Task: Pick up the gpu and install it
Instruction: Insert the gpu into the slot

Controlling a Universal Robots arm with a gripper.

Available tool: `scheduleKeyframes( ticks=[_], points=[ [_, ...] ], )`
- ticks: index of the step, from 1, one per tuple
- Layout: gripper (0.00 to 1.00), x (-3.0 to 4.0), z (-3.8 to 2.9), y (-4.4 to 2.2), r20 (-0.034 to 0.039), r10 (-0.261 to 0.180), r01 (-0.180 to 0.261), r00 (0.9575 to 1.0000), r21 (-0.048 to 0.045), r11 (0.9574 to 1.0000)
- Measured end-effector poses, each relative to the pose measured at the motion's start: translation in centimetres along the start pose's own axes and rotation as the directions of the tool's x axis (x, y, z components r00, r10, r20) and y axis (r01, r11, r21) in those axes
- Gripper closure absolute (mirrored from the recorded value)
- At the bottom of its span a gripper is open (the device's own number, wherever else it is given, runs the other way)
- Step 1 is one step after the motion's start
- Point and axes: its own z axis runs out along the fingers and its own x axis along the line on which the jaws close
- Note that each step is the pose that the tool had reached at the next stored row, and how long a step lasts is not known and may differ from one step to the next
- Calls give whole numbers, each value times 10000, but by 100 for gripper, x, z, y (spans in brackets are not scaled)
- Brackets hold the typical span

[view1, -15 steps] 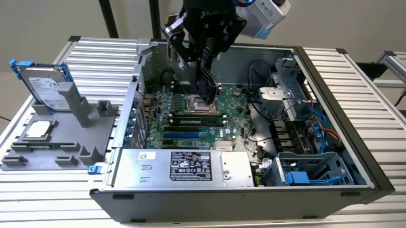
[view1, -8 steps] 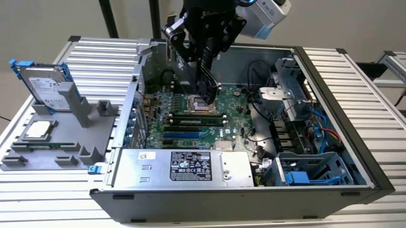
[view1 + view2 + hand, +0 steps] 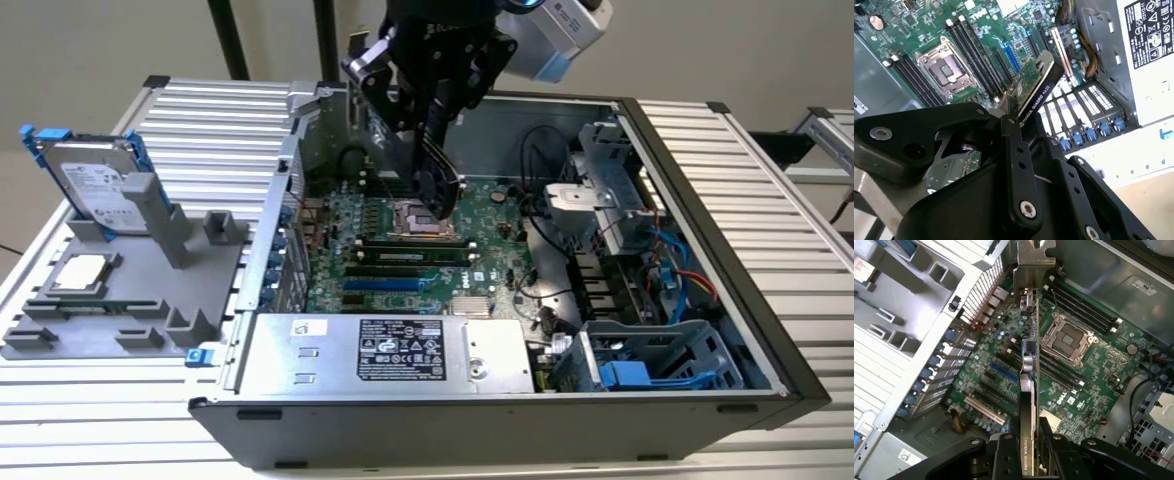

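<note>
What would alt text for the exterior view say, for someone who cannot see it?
A robot's claw holds the gpu on edge over the motherboard inside an open computer case on a slatted table. At the exterior view's left, a grey holder carries a hard drive and processor chip.

Glossy black-shrouded gpu [image 3: 1041, 85], dull metal bracket [image 3: 1036, 259], ribbed metal table [image 3: 747, 180]

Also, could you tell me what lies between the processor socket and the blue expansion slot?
Long black memory slots lie between the processor socket and the blue expansion slot, as the second wrist view shows.
</note>
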Motion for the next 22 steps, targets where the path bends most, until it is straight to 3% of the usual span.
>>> scheduleKeyframes(
  ticks=[11, 22],
  points=[
    [100, -5, 0, -3, -26, -437, 437, 9990, 3, 9990],
    [100, -7, -1, -4, -71, -1173, 1173, 9931, 7, 9931]
  ],
)
